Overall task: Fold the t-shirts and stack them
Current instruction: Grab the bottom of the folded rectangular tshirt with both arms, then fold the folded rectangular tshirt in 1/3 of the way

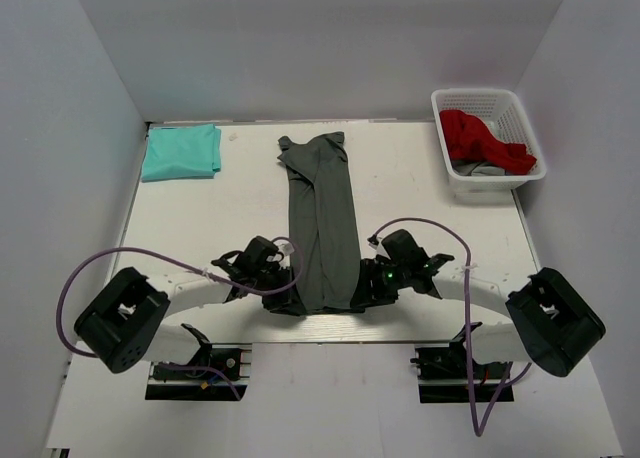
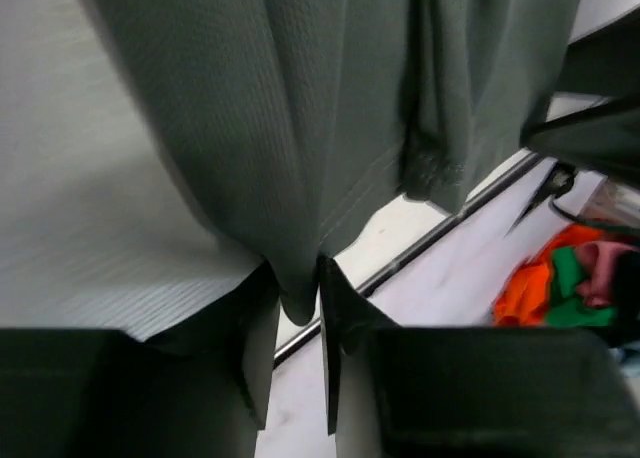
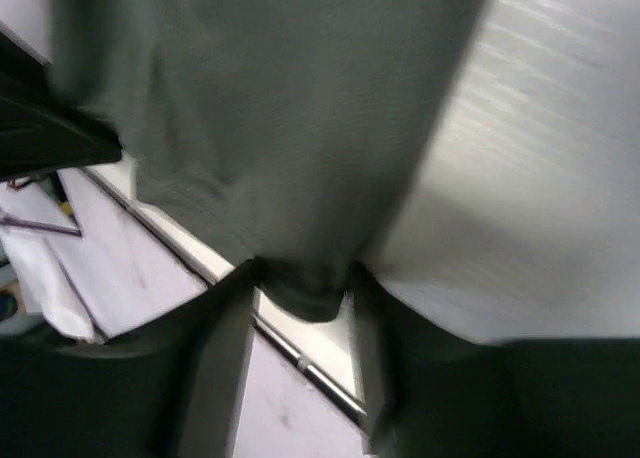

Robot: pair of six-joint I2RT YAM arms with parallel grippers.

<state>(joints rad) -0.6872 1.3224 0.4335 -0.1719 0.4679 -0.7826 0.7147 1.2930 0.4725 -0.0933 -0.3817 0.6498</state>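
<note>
The charcoal-grey cloth t-shirt [image 1: 320,218], folded long, ran down the middle of the white table [image 1: 200,218], tabletop showing wide either side. At the table's near edge, the left gripper [image 2: 297,278] and right gripper [image 3: 305,278] each clenched its hem.

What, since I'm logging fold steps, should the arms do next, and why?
Probably lift the near hem slightly: the grey t-shirt lies as a long strip, and the left gripper and right gripper each hold its hem between their jaws.
</note>
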